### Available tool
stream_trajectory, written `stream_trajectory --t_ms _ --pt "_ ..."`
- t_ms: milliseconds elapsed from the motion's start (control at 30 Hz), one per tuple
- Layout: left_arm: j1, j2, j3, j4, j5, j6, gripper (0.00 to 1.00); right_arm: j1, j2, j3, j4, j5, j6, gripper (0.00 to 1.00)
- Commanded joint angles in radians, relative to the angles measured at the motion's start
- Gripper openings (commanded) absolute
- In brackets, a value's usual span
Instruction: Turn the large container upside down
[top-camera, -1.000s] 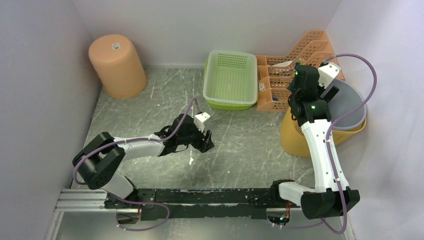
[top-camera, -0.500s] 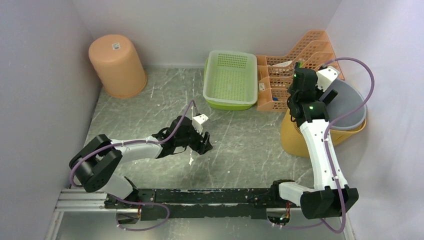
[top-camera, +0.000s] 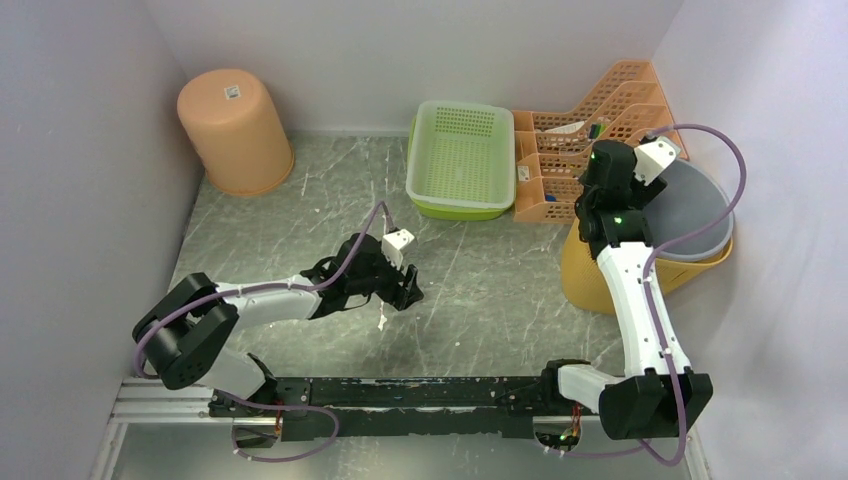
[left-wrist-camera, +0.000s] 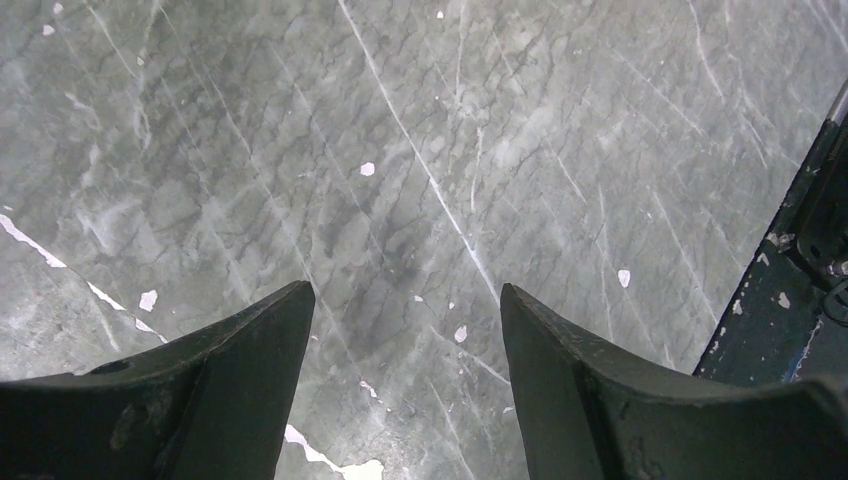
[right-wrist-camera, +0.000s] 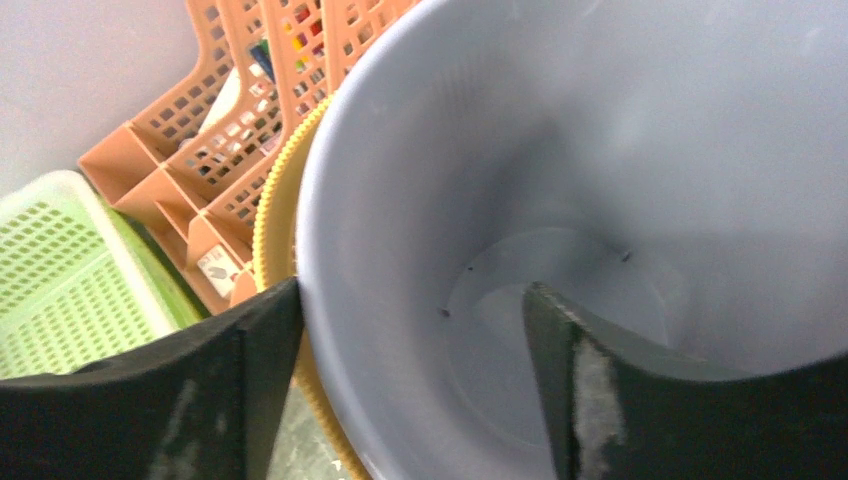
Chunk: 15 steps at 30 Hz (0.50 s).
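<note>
Starting at the near edge of the tabletop (top-camera: 500, 290), the left arm (top-camera: 270, 295) lies low and stretched out toward the middle. The left end effector (left-wrist-camera: 405, 300) points down at bare stone. Its jaws are wide and hold nothing. It looks like it is just waiting out of the way, because the job is on the other side.

The right arm (top-camera: 640, 300) stands tall from its base at the near right corner. It leans up and away toward the right edge, and its wrist bends over the top of the grey container (top-camera: 700, 215). This big grey container is the thing to turn over, I think. It sits mouth up and tipped a little, inside a yellow basket (top-camera: 590, 275) by the right edge of the tabletop.

The right end effector (right-wrist-camera: 412, 300) is open around the container's rim. One finger (right-wrist-camera: 230, 380) is outside the wall, in the gap next to the yellow basket. The other finger (right-wrist-camera: 620, 400) is inside the container, apart from the wall. So nothing is pinched yet. It is placed this way, I think, so the jaws can squeeze the thin wall and then lift and flip the container.

Farther back, an orange rack (top-camera: 560, 160) stands just behind the basket. A green tray (top-camera: 460, 155) sits beside it at the far edge. A peach bucket (top-camera: 235, 130) sits bottom up in the far left corner, well apart from both arms.
</note>
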Motion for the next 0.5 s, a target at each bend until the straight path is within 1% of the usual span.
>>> stream_trajectory --t_ms 0,33,67,100,133,167,300,467 --pt "-0.008 -0.040 -0.006 0.012 -0.013 -0.003 0.80 -0.023 0.011 -0.063 -0.106 -0.041 -0.031 0.59" --pt "-0.008 -0.042 -0.007 0.012 -0.013 -0.005 0.80 -0.024 0.010 -0.058 -0.105 -0.048 -0.032 0.49" --pt "-0.009 -0.047 -0.008 0.013 -0.014 -0.007 0.80 -0.024 0.010 -0.055 -0.107 -0.053 -0.035 0.32" --pt "-0.009 -0.050 -0.010 0.014 -0.015 -0.007 0.80 -0.023 0.010 -0.050 -0.107 -0.057 -0.037 0.19" --pt "-0.009 -0.052 -0.012 0.015 -0.016 -0.009 0.80 -0.024 0.009 -0.043 -0.109 -0.058 -0.039 0.08" --pt "-0.008 -0.053 -0.014 0.014 -0.019 -0.008 0.80 -0.024 0.008 -0.038 -0.111 -0.057 -0.041 0.00" --pt "-0.008 -0.052 -0.014 0.006 -0.024 -0.004 0.80 -0.022 -0.004 -0.005 -0.117 -0.050 -0.047 0.00" --pt "-0.009 -0.068 -0.010 -0.013 -0.034 0.004 0.80 -0.023 -0.019 0.129 -0.170 -0.083 -0.049 0.00"
